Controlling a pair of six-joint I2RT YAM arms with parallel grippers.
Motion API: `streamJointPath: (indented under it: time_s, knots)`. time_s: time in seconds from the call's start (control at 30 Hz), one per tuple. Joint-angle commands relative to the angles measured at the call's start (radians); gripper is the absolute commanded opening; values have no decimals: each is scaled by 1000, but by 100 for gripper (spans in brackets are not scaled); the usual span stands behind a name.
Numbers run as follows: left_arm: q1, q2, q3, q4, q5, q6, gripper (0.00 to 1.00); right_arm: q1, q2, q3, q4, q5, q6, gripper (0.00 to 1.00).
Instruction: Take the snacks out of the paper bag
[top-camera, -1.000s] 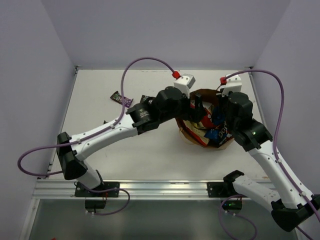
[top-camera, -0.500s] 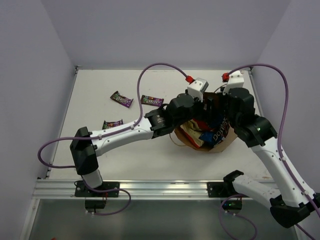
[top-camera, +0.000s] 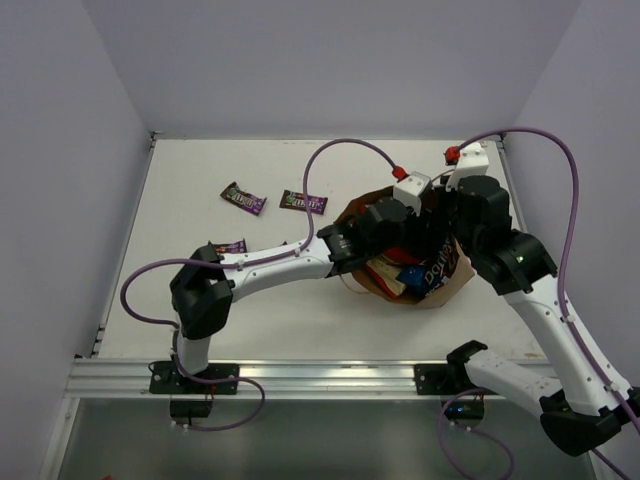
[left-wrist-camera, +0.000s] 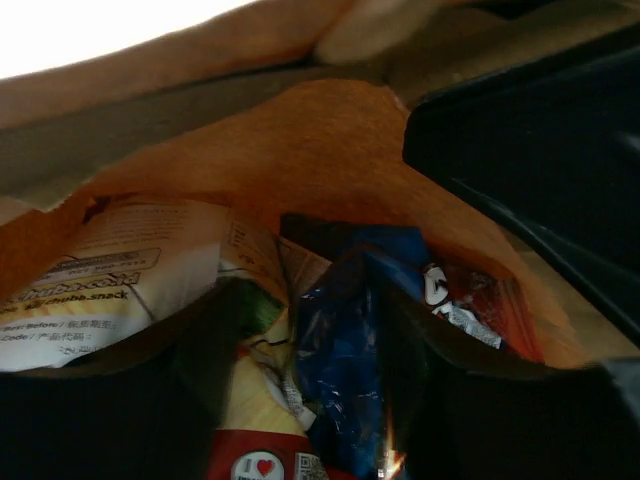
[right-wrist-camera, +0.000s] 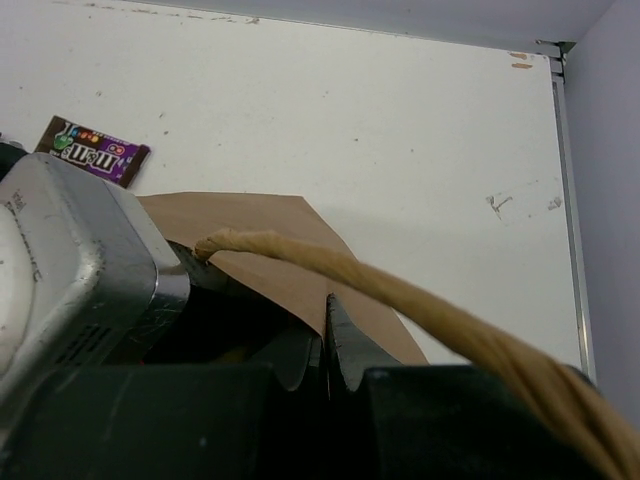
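Brown kraft paper bag (top-camera: 455, 285), slumped and creased, sits right of table centre with its mouth gaping. Inside, seen from the left wrist:
- blue Doritos packet (left-wrist-camera: 345, 370) in the middle
- cream packet (left-wrist-camera: 110, 285) to its left
- white-and-red packet (left-wrist-camera: 265, 450) below
- red packet (left-wrist-camera: 480, 310) at the right

Purple candy bars (top-camera: 304, 202) lie out on the table, one close beside the bag.

Handling, by judgement: the packets are light, puffy and made of slick film, and their contents crush easily. Pinch a top seam or a corner, not the body. The bag is floppy and light, so it will likely drag along unless held.

Left gripper (left-wrist-camera: 320, 430): fingers half open and closing inside the bag, straddling the blue packet, nothing clamped. Right gripper (right-wrist-camera: 328, 350): jaws closed on the bag's paper rim, just beside the twisted handle (right-wrist-camera: 400, 290).

The table (top-camera: 300, 320) is white, matt and lightly scuffed. Pale lilac walls (top-camera: 60, 150) close in on three sides. The open room for set-down is to the left.
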Motion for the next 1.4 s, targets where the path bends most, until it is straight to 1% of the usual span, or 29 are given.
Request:
streamJointPath:
  time_s: [0.0,0.03,0.07,0.13,0.17,0.27,0.43,0.53,0.57,0.63,0.67,0.73,0.77,0.8,0.83,0.9,0.97,1.0,1.13,1.17,1.2,1.23,1.27,1.33,1.37]
  knots:
    - [-7,11,32,15,31,-3,52,3,-26,37,78,-11,28,0]
    - [-7,7,32,16,33,-5,44,2,-29,34,81,-9,26,0]
    - [-7,2,29,16,33,-3,24,2,-29,31,86,0,25,0]
    - [-7,-27,20,23,21,2,6,2,-30,17,90,12,20,0]
    - [-7,-42,6,26,10,15,0,2,-32,11,97,31,14,0]
    - [-6,-119,-27,32,-22,43,0,2,-33,-18,113,81,0,0]
    - [-7,-292,-40,10,-25,67,0,0,-17,-66,133,159,-14,0]
    - [-6,-381,-21,-32,-35,83,0,0,0,-78,135,181,-6,0]
    - [-7,-401,-5,-87,-42,84,0,-1,6,-83,138,184,-6,0]
    - [-7,-458,11,-129,-70,89,0,0,10,-89,143,196,-6,0]
    - [-7,-479,20,-172,-90,94,0,-1,13,-91,143,199,-6,0]
    - [-4,-542,26,-221,-183,101,0,0,22,-91,144,210,-9,0]
    - [-4,-562,35,-274,-224,113,0,-1,23,-92,143,212,-11,0]
    - [-1,-597,40,-305,-316,118,0,-1,25,-94,143,215,-12,0]
    - [7,-614,52,-338,-355,123,0,-1,25,-95,143,219,-12,0]
    - [57,-669,54,-417,-428,127,0,-1,25,-97,144,219,-15,0]
    - [121,-703,40,-482,-435,115,0,-3,22,-98,143,222,-18,0]
    - [198,-731,32,-500,-438,110,0,-3,22,-98,143,222,-18,0]
    - [333,-746,3,-565,-495,141,0,-1,13,-94,143,215,-21,0]
    - [358,-745,-9,-572,-495,155,0,-3,10,-92,138,210,-21,0]
    - [414,-739,-18,-571,-483,161,0,-1,8,-89,137,203,-21,0]
    - [447,-733,-27,-568,-472,166,0,-3,8,-88,133,200,-23,0]
    - [520,-725,-47,-553,-454,173,0,-1,5,-88,130,195,-20,0]
    - [592,-696,-89,-521,-398,182,0,-3,0,-86,127,183,-20,0]
    - [672,-664,-98,-473,-368,195,0,-1,-1,-86,127,177,-20,0]
